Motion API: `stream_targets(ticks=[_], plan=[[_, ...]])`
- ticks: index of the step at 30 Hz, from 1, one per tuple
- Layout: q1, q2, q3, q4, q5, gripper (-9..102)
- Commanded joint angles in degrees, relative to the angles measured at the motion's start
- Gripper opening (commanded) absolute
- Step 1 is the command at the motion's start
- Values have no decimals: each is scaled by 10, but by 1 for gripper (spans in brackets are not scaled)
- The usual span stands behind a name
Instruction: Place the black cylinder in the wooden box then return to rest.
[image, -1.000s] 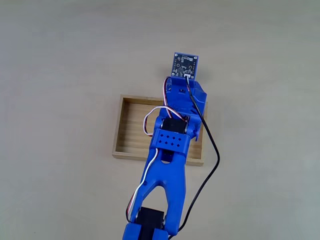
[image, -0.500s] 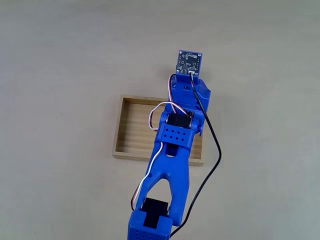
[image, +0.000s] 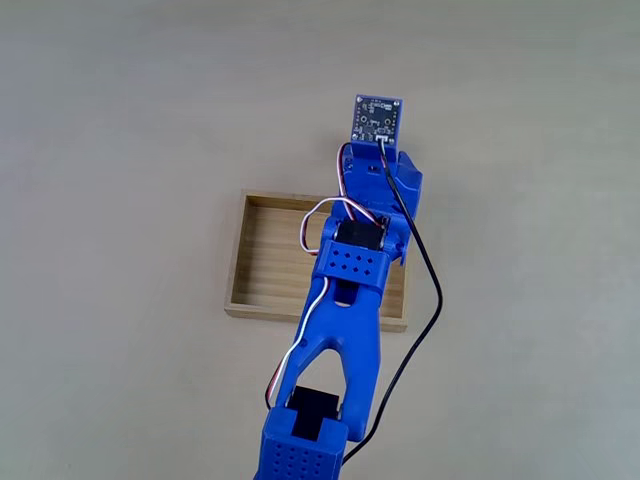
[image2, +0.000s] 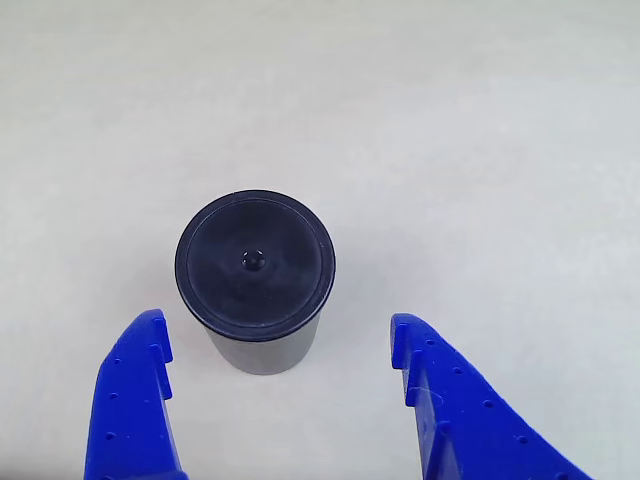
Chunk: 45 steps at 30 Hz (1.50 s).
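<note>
From where the camera rides on the arm, the small matte black cylinder with its round capped top (image2: 254, 278) stands upright on the pale table (image2: 480, 120), a little left of the frame's centre, and the blue two-fingered end effector (image2: 280, 350) sits just below it in the frame with its fingers spread wide and nothing between them. The left fingertip (image2: 145, 345) pokes up at the lower left, the right fingertip (image2: 410, 345) at the lower right, and the cylinder lies ahead of the gap and nearer the left finger than the right; neither finger touches it. Its long axis runs straight up from the table, so the fingers look set to close across its round side. To my eye the next move needs a short push forward with a slight shift leftward in this view, so the cylinder sits squarely in the gap. In the fixed view the blue arm (image: 345, 300) reaches up the frame across the shallow light wooden box (image: 262, 262), which lies at mid-frame; the end effector's tip lies beyond the box's far edge.
</note>
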<state>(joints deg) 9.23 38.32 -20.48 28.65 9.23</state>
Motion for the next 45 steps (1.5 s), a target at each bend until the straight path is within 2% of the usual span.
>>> stream_targets(ticks=[1,36,40,45], plan=[[10,-18,-75,-20,2,33],[-7,105,-224,-19,2,34],[-11,109,-224,-19,-2,32],[-14,111,-224,-18,-4,22]])
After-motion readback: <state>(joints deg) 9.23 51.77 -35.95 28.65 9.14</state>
